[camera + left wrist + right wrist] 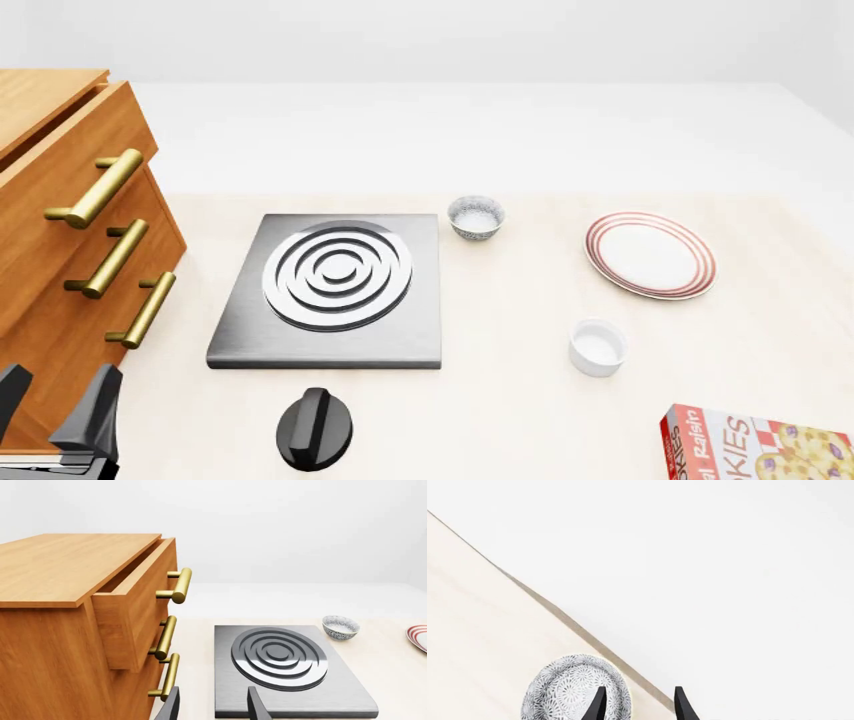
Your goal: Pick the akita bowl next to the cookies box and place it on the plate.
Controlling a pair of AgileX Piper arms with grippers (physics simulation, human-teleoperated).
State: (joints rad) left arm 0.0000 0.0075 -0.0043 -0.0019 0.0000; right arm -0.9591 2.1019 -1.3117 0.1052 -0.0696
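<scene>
In the right wrist view an akita bowl (570, 690), grey-and-white patterned, sits close to the table's edge. My right gripper (639, 705) is open just over it, with one finger (598, 705) in front of the bowl's side and the other beside the bowl. This gripper and this bowl are outside the front view. The cookies box (761, 446) lies at the near right corner. The red-ringed plate (650, 254) rests at the right back. My left gripper (54, 400) (212, 707) hangs open and holds nothing at the near left, by the cabinet.
A look-alike patterned bowl (477, 216) (341, 627) stands to the right of the stove burner plate (334, 285). A plain white cup (597, 346) sits in front of the plate. A black knob (318, 428) is near the front. A wooden drawer cabinet (67, 240) with its top drawer ajar fills the left.
</scene>
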